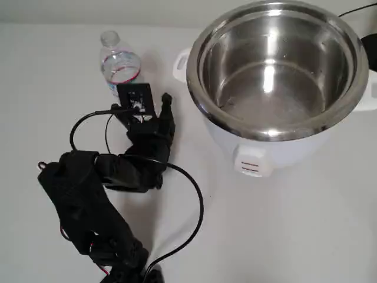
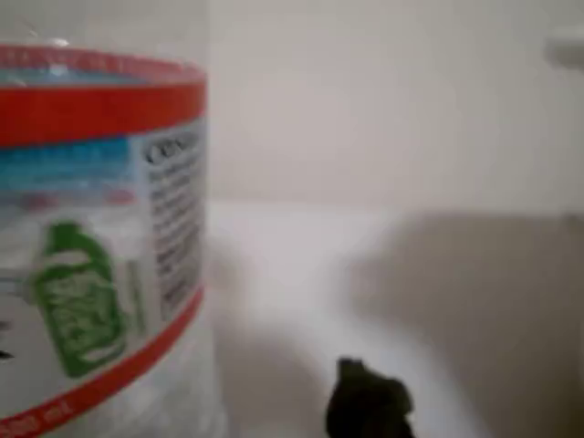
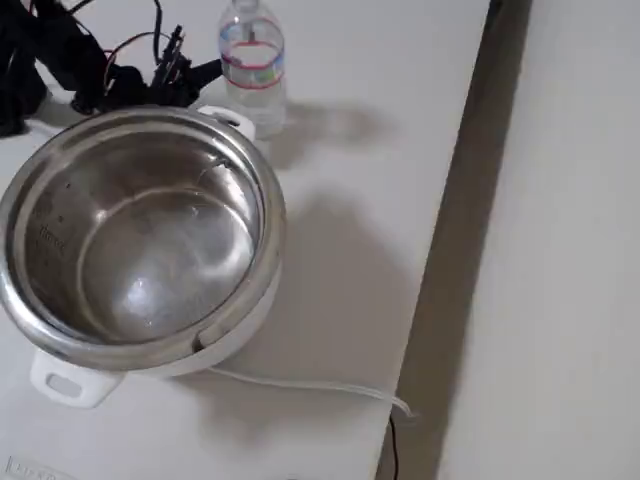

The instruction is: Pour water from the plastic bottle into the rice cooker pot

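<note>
The black two-finger gripper (image 1: 152, 101), jaws parted and empty, sits just beside the upright clear plastic bottle (image 1: 120, 63) (red-and-blue label) near the white desk's (image 1: 294, 224) far edge, left of the shiny steel rice cooker pot (image 1: 274, 65).

Bare white table (image 3: 350, 300), plain wall, likely lab bench

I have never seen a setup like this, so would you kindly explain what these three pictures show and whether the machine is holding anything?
The black machine is a small robot arm with a two-finger pincer on a white table. One picture looks straight down, one comes from a camera on the arm's wrist, and one from a fixed camera at the far side. On the table stand a clear plastic bottle with a red and blue label, upright, and a rice cooker pot, shiny steel in a white body. The pincer is close beside the bottle, open, and holds nothing yet. In the wrist picture the bottle looms large on the left.
</note>
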